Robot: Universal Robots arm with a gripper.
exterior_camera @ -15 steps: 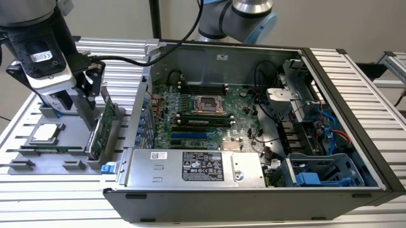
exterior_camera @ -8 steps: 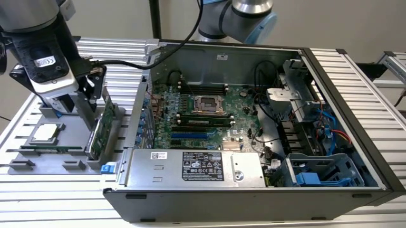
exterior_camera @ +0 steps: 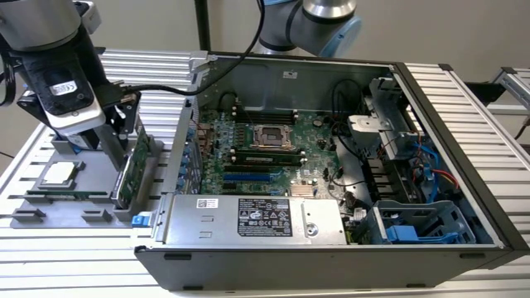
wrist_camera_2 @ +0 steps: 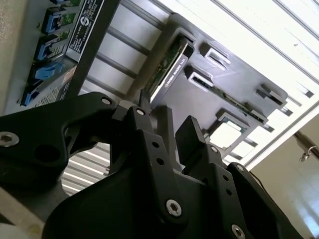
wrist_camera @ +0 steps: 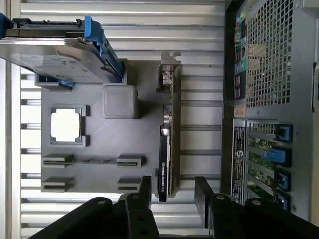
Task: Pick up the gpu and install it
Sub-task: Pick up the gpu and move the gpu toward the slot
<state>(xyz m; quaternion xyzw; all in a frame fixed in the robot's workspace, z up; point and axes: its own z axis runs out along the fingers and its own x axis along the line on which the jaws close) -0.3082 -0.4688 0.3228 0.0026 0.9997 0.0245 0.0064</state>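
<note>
With fingers spread wide, the black gripper (wrist_camera: 173, 184) should straddle the upright thin green gpu card (wrist_camera: 164, 149) evenly before closing.

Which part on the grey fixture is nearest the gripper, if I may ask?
The gpu, the green card standing on edge by the open gripper; the processor chip and hard drive sit farther off.
</note>
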